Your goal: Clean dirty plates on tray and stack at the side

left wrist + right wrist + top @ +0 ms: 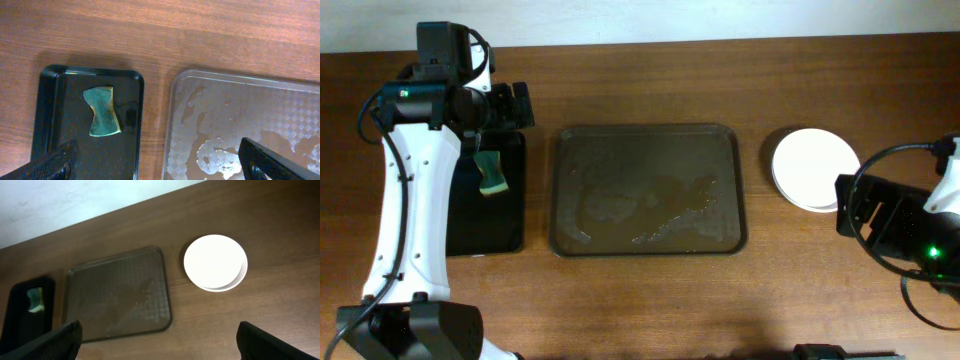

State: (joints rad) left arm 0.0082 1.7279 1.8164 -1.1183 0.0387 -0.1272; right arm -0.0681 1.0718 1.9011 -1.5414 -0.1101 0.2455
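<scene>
The white plates [813, 168] lie in one stack on the table, to the right of the brown tray [650, 240]. The tray holds no plates, only wet patches on its dotted floor. The right wrist view shows the stack [215, 262] and the tray [117, 295] from above. My left gripper [513, 105] is open and empty over the far end of the black tray [470, 225]; its fingers [160, 167] straddle the gap between the black tray [50, 125] and the brown tray [240, 115]. My right gripper [850, 205] is open and empty just right of the stack, its fingers [160, 345] wide apart.
A green sponge [492, 173] lies on the black tray, left of the brown tray; it also shows in the left wrist view [103, 111] and the right wrist view [34, 300]. A pale wall borders the table's far edge.
</scene>
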